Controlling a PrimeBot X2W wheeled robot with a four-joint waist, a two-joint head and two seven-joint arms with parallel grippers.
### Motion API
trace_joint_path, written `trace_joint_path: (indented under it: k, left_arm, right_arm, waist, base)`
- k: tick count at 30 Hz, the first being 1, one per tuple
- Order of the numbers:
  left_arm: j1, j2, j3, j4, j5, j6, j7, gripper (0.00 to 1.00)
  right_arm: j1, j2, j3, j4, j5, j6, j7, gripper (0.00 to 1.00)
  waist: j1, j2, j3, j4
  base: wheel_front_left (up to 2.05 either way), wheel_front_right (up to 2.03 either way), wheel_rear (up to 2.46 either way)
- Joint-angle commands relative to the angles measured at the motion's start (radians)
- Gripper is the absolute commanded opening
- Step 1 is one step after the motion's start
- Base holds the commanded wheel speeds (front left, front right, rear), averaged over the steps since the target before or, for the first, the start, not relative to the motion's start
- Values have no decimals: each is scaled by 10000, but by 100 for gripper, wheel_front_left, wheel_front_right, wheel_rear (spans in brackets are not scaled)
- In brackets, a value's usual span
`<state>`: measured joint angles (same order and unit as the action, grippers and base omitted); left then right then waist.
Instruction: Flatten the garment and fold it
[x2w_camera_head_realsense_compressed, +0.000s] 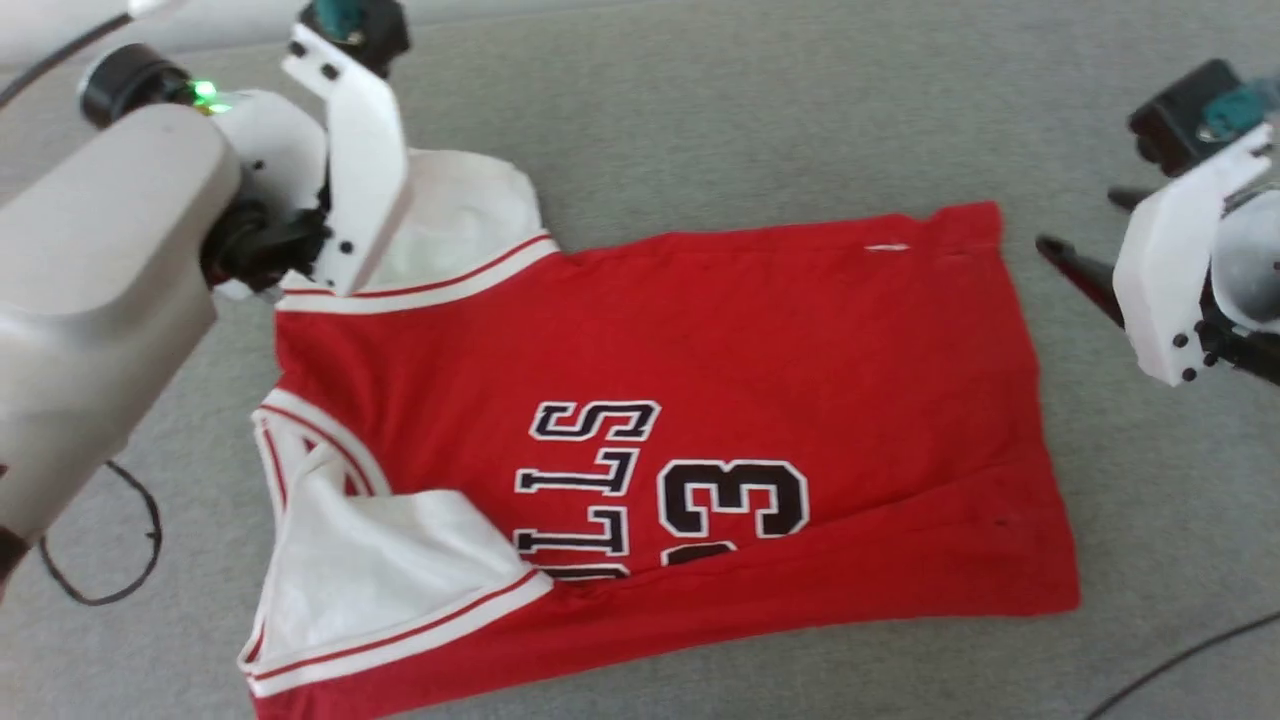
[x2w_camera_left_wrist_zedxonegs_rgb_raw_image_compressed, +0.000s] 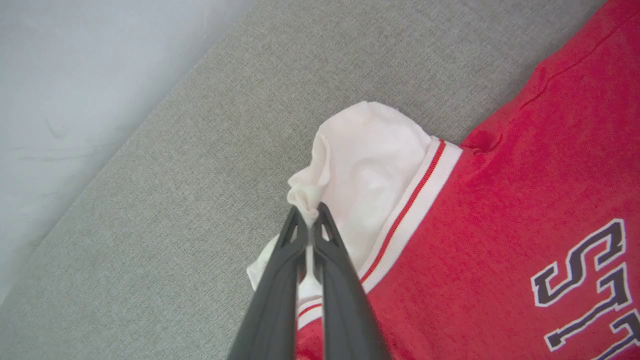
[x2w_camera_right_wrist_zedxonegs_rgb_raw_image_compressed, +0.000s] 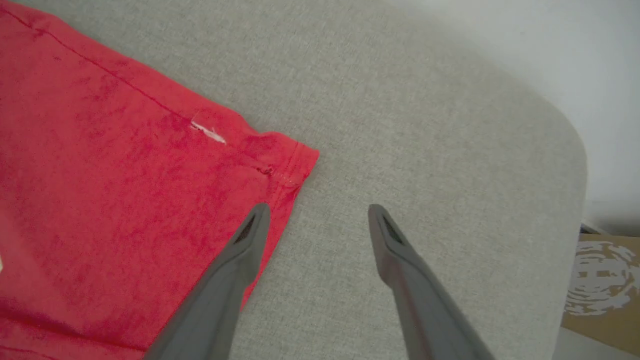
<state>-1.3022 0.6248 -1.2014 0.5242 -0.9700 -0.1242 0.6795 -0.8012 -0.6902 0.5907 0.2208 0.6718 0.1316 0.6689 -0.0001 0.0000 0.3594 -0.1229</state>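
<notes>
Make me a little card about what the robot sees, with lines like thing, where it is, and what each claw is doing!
Thing: red jersey, white sleeves, black letters and number
Lying on: grey fabric surface, front up, near edge folded over the print
Left gripper: shut, pinching the far white sleeve
Right gripper: open near the hem corner, gripping nothing
Folded yet: no, only partly flat
</notes>
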Motion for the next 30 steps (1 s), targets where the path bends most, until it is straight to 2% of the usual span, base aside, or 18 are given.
trace_joint_path:
  k: [1,5,8,14,21,22,27,30]
  left_arm:
    - [-112,-64,-75,-86,-47,-64,-93,0]
    - [-364,-175,-219,-315,-40,-65,-235,0]
    - [-603,-228,-282,-438,-65,-65,-365,0]
    - [-897,-356,-299,-371,-240,-65,-814,0]
    - [-904,-329,-469,-150,-376,-65,-1140,0]
    - [-880,-314,-495,-118,-397,-65,-1173,0]
    - [-538,-184,-589,114,-547,-65,-1494,0]
    - [-287,-108,-483,247,-792,-65,-2032,0]
  right_arm:
    - [-249,-15,181,136,271,-9,345,100]
    - [-1087,-31,910,819,887,-9,1578,100]
    - [-1579,122,1241,1392,942,-9,1944,100]
    - [-1862,511,1780,2471,823,-9,1352,100]
    - [-1466,527,2924,2895,1383,-9,669,100]
    - [-1481,493,3043,2858,1438,-9,449,0]
    - [-1626,338,3316,2944,1801,-9,-501,0]
    - [-1666,296,3403,2966,2006,-9,-1092,0]
  waist:
    - [1,0,178,305]
    - [1,0,513,572]
    - [1,0,807,745]
    - [1,0,1243,1030]
    - [1,0,1327,1092]
    - [1,0,1293,1077]
    - [1,0,834,881]
    - [1,0,422,760]
  base:
    - [0,0,0]
    - [0,0,0]
    - [0,0,0]
    - [0,0,0]
    - [0,0,0]
    - [0,0,0]
    - [0,0,0]
    - [0,0,0]
